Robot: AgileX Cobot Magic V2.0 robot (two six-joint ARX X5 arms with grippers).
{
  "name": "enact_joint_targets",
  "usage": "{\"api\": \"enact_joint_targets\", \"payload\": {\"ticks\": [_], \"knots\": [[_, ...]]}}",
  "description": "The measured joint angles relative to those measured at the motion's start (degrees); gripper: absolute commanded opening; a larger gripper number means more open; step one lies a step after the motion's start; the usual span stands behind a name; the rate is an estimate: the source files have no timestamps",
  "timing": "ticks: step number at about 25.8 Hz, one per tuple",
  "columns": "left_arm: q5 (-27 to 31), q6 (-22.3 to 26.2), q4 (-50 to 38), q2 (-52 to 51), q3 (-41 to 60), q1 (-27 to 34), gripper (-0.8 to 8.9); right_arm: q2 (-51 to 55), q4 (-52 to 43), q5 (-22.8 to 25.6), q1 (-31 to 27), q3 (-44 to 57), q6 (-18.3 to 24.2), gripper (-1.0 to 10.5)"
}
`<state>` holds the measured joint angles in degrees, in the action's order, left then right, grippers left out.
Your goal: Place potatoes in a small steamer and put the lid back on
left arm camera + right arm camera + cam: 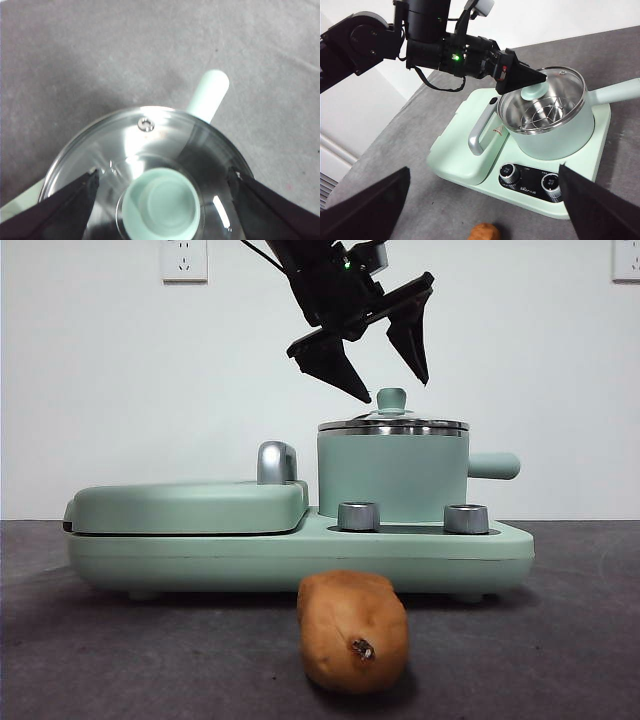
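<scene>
The left gripper [390, 390] is hanging just above the lid [393, 424], its two black jaws spread wide apart and pointing down on either side of the lid's small green knob [161, 204]. In the left wrist view the knob is lying between the jaw tips, which are not touching it. The lid is sitting closed on the small steamer [392, 475], whose stubby handle [494, 465] is sticking out to the side. The steamer is standing on the mint-green cooker base [300, 550], beside the flat griddle cover [187, 506].

The potato [353, 631] is lying on the dark table [120, 650] in front of the base, well below and apart from the left gripper, its dark-spotted end facing the front camera.

The right gripper [480, 210] is waiting high above the table with its jaws wide apart; the potato is probably the brown lump showing between them at the frame's edge.
</scene>
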<state>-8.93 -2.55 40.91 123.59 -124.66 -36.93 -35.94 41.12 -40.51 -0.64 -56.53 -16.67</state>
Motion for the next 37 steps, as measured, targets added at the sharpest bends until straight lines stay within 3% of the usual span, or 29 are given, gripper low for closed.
{"api": "enact_joint_targets", "payload": {"ticks": [8,24,28,32,35,37], "knots": [[3.8,0.0,2.4,0.1,0.0,-0.9,4.0,0.0,0.0,0.0,0.0,0.0,0.2,4.7],[5.7,0.0,3.9,0.1,0.0,-2.6,3.91,0.0,0.9,0.0,0.0,0.0,0.2,4.7],[5.7,0.0,3.9,0.1,0.0,-2.8,3.13,0.0,1.8,0.0,0.0,0.0,0.2,4.7],[6.3,0.0,3.9,0.2,0.0,-2.8,1.24,0.0,2.0,0.0,0.0,0.0,0.2,4.7],[6.6,0.0,3.9,0.2,0.0,-2.6,1.1,0.0,2.0,0.0,0.0,0.0,0.2,4.7],[6.7,0.0,4.0,0.3,0.0,-2.6,0.5,0.0,2.0,0.0,0.0,0.0,0.2,4.7]]}}
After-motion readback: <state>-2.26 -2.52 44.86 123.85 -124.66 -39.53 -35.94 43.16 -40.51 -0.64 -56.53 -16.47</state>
